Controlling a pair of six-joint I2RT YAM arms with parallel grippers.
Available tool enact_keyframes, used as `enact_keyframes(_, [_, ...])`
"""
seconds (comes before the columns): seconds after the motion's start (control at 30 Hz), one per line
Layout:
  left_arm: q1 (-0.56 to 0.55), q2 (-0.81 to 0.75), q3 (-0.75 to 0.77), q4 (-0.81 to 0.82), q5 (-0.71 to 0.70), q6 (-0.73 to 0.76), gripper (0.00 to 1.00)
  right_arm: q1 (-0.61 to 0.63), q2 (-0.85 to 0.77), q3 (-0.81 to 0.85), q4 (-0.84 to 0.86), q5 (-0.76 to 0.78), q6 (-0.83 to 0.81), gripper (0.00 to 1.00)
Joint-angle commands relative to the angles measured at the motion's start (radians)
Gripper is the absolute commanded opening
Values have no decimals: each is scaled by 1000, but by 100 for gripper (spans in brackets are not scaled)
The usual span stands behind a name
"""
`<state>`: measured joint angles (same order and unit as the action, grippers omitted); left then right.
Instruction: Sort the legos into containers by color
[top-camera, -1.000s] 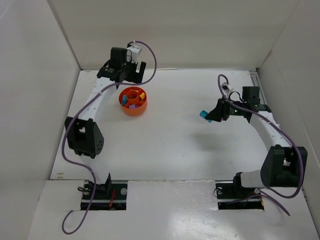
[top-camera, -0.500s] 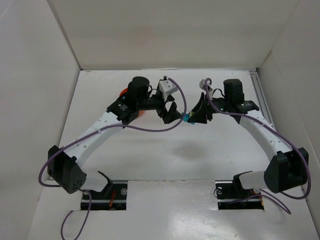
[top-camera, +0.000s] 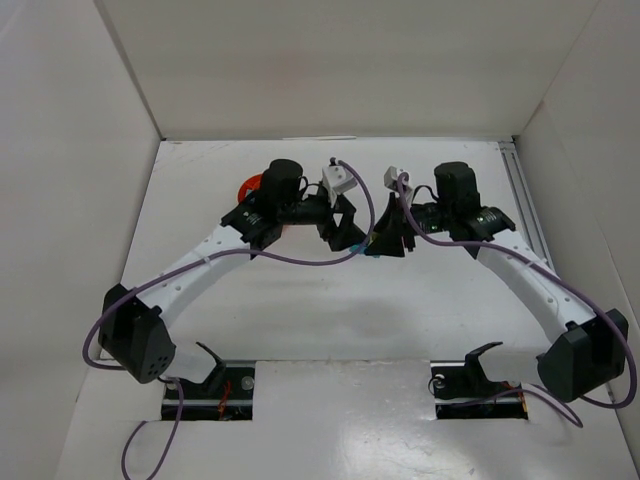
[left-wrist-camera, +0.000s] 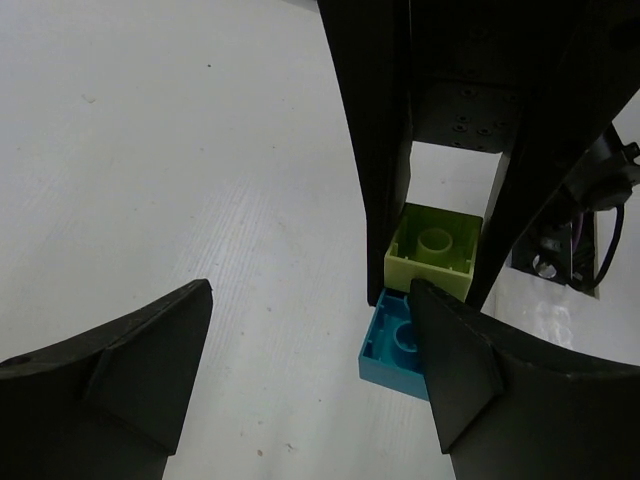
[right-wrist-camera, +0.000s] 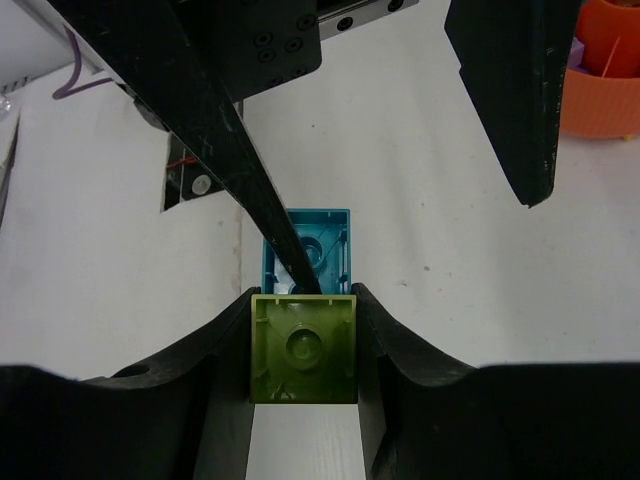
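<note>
My right gripper (right-wrist-camera: 303, 312) is shut on a lime green lego (right-wrist-camera: 303, 348), and a cyan lego (right-wrist-camera: 325, 240) is stuck to the brick's far end. Both legos hang above the table's middle (top-camera: 372, 243). My left gripper (left-wrist-camera: 310, 300) faces them with its jaws open. One of its fingers (left-wrist-camera: 460, 360) lies against the cyan lego (left-wrist-camera: 393, 345); the other stands well apart. The lime lego (left-wrist-camera: 433, 250) sits between the right gripper's black fingers (left-wrist-camera: 380, 150). The orange-red dish (top-camera: 248, 187) with the containers is mostly hidden behind the left arm; its rim (right-wrist-camera: 605, 85) shows in the right wrist view.
White walls close in the table on the left, back and right. A metal rail (top-camera: 518, 190) runs along the right side. Purple cables loop off both arms over the middle of the table.
The left arm swung from over the dish to the table's middle. The right arm carried the two joined legos leftward until both grippers met. The left jaws have narrowed slightly.
</note>
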<state>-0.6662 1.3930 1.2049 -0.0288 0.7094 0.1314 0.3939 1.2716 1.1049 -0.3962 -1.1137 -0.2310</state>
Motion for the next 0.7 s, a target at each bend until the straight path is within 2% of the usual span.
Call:
enact_keyframes(0.0, [-7,-51,-40,69,73,-6,77,2,-38,50,20,25,1,3])
enact_keyframes(0.17, [-7,-133,-123,144,153,4,82,-30,-38,50,10,-3,-24,3])
enact_keyframes(0.37, [-7,-143,-145,162,265,27,88,-30,-38,72,-13,-26,-54,2])
enact_keyframes(0.53, [-7,-91,-110,129,252,27,87,-10,-58,90,-13,-37,-64,1])
enact_keyframes(0.67, [-7,-54,-87,119,252,14,82,0,-67,99,-13,-37,-82,1])
